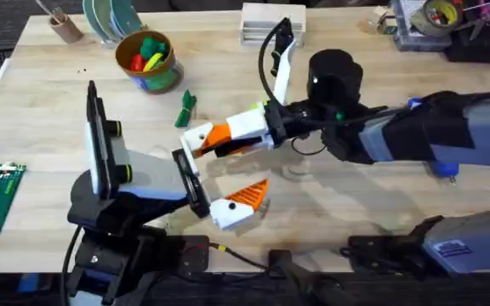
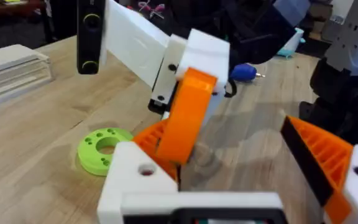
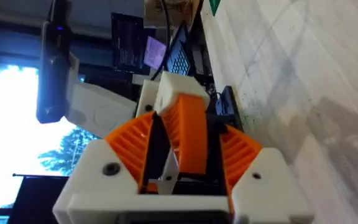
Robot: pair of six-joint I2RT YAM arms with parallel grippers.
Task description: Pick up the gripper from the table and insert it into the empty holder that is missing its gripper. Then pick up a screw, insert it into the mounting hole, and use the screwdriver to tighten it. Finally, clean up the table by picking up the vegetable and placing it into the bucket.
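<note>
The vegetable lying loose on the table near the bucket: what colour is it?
Dark green. The vegetable shows best in the overhead view.

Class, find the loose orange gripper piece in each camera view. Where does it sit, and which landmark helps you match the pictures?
Overhead: the gripper is near the table's middle, between white fingers.
Left wrist: the gripper is at centre, tilted, above the lime-green disc.
Right wrist: the gripper is at centre, between orange pads.
Shared landmark: the right gripper clamped on it.
</note>
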